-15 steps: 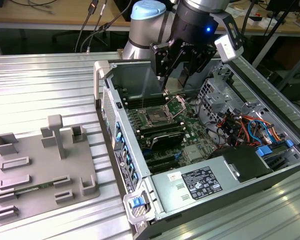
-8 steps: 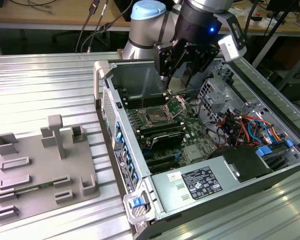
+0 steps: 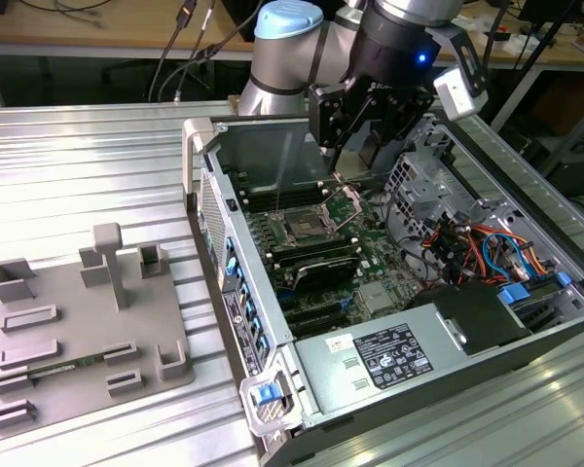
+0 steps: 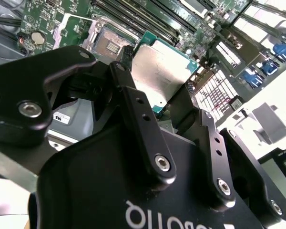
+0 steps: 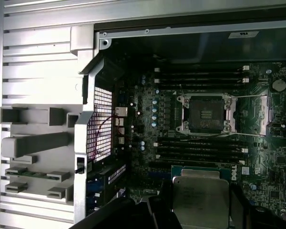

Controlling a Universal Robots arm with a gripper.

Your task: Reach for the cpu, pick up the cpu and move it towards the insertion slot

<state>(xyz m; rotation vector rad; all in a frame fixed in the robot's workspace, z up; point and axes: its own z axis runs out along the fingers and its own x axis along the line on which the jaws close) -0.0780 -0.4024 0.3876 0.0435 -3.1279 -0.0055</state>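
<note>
A ribbed metal worktop (image 3: 88, 175) carries an open computer case (image 3: 302, 409) and a grey tray (image 3: 68, 331). The claw (image 4: 169, 102) hangs over the motherboard (image 3: 370, 258), shut on the cpu (image 4: 159, 71), its fingers (image 4: 138, 114) pressing opposite edges. In the first wrist view the cpu (image 5: 200, 195) hangs near the slot (image 5: 207, 113), not yet over it. The chip looks light, stiff and flat, its metal top probably slick, its underside likely fragile, so the edges seem the right hold. Labels are there; I read none off.
</note>
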